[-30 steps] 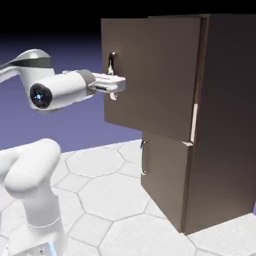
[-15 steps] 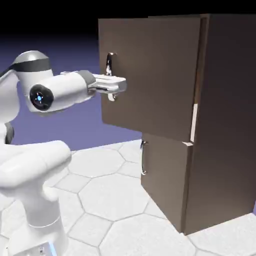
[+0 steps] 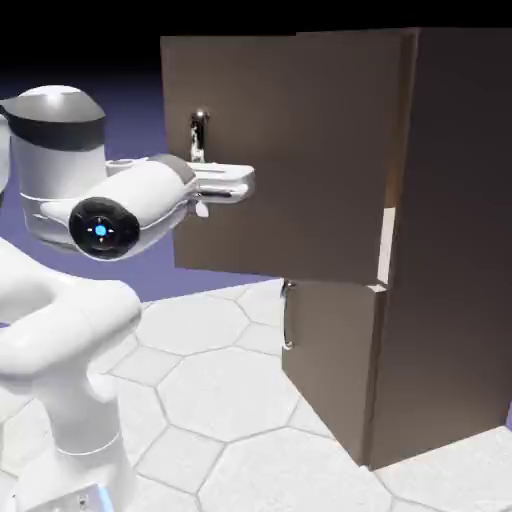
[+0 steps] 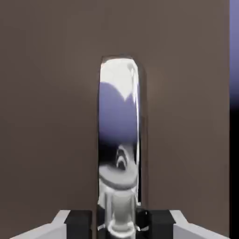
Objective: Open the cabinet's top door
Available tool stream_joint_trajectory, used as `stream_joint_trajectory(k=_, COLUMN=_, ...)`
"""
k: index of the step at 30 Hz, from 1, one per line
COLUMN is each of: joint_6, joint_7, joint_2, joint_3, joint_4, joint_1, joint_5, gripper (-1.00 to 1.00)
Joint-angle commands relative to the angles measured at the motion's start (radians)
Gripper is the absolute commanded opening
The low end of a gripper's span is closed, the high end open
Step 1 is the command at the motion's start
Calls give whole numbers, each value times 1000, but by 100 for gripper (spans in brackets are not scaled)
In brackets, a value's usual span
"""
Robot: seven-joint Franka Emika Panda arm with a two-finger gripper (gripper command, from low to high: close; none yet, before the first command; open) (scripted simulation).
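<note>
The dark-brown cabinet (image 3: 450,250) stands at the right of the exterior view. Its top door (image 3: 300,150) hangs partly open, hinged on the right, with its free edge swung out to the left. My gripper (image 3: 235,185) is shut on the door's slim silver handle (image 3: 199,132) near that free edge. In the hand view the handle (image 4: 119,130) runs upright in the middle, large and shiny, against the brown top door (image 4: 46,93). It sits between my gripper (image 4: 119,226) fingers (image 4: 70,223) at the bottom edge.
The shorter lower door (image 3: 330,360) is closed, with its thin handle (image 3: 287,315) on its left edge. The white arm's base and elbow (image 3: 60,330) fill the lower left. A pale hexagon-patterned floor (image 3: 220,400) lies in front of the cabinet.
The top door has swung further open, its free edge moving left. My hand has come toward the exterior camera with the handle in its grip and turned a little.
</note>
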Motion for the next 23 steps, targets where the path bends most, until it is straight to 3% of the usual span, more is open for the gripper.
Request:
stream_joint_trajectory(k=1, joint_6=-21, joint_7=-20, joint_2=36, joint_3=-21, joint_4=22, joint_1=16, joint_5=-25, gripper=-100)
stream_joint_trajectory(k=21, joint_6=-519, joint_7=-404, joint_2=745, joint_3=-423, joint_4=611, joint_1=430, joint_5=-377, gripper=-100)
stream_joint_trajectory(k=22, joint_6=-519, joint_7=-404, joint_2=745, joint_3=-423, joint_4=611, joint_1=430, joint_5=-377, gripper=100)
stream_joint_trajectory(k=23, joint_6=-519, joint_7=-404, joint_2=745, joint_3=-423, joint_4=611, joint_1=430, joint_5=-377, gripper=100)
